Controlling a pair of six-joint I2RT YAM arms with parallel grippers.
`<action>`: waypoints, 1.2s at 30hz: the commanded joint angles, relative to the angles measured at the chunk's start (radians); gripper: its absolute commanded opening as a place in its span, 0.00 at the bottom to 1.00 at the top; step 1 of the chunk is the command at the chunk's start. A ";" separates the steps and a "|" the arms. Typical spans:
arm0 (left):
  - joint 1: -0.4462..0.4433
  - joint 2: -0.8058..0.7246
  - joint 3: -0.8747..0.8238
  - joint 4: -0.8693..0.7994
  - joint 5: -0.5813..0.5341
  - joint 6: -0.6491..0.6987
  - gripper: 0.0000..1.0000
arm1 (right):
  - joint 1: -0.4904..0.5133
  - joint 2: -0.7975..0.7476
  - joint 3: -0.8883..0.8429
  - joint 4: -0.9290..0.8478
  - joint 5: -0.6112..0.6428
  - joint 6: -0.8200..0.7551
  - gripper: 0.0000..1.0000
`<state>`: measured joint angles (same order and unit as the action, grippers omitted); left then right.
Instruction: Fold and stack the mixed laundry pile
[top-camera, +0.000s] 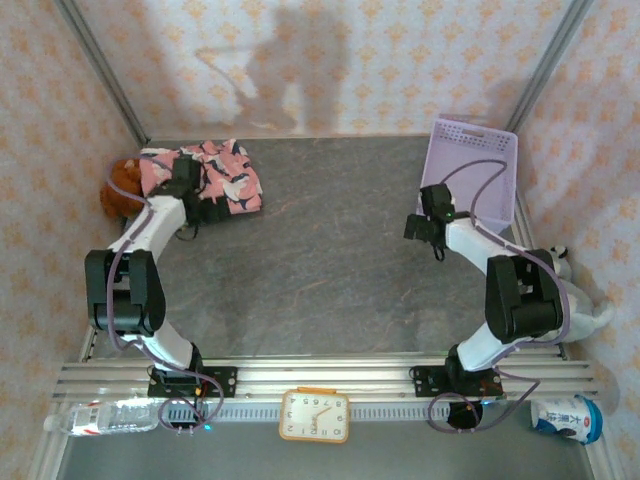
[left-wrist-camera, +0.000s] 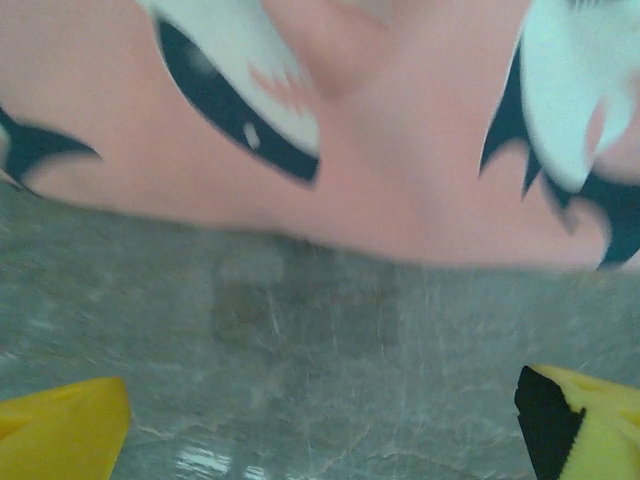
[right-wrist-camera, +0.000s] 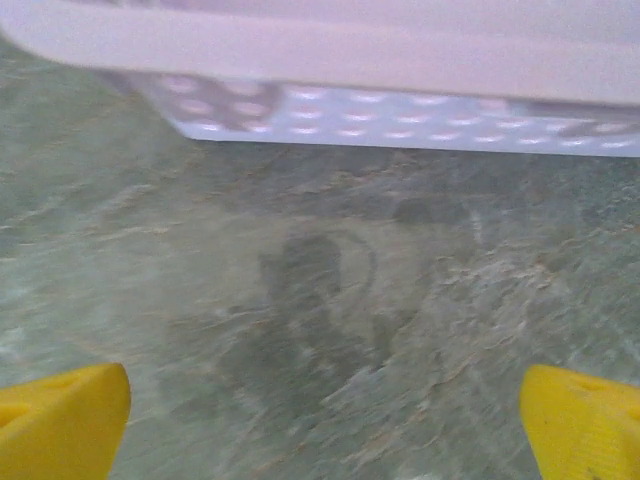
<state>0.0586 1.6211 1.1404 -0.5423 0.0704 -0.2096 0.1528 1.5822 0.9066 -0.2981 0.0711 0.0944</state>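
Grey marbled tabletop (top-camera: 320, 285) | peach floral walls (top-camera: 400, 60) | left gripper (left-wrist-camera: 320, 425) apart | right gripper (right-wrist-camera: 322, 420) apart

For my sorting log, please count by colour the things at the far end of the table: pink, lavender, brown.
Pink printed cloth garment: 1
Lavender perforated plastic basket: 1
Brown plush toy: 1
Total: 3

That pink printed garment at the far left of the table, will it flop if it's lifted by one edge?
Probably floppy: the pink garment lies low with soft folds, so a lifted edge would likely drape and unfold. It looks thin and light, so a push may bunch it rather than slide it whole.
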 joint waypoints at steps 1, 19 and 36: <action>-0.013 -0.053 -0.167 0.253 -0.102 -0.007 0.99 | -0.026 -0.024 -0.095 0.312 0.070 -0.152 0.99; -0.138 -0.139 -0.723 1.267 -0.370 0.164 1.00 | -0.122 -0.061 -0.486 1.058 0.002 -0.129 0.99; -0.137 -0.127 -0.731 1.312 -0.376 0.173 1.00 | -0.121 -0.058 -0.484 1.075 -0.021 -0.143 0.99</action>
<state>-0.0723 1.5017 0.3969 0.7315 -0.2707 -0.0505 0.0319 1.5337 0.4068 0.7422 0.0505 -0.0463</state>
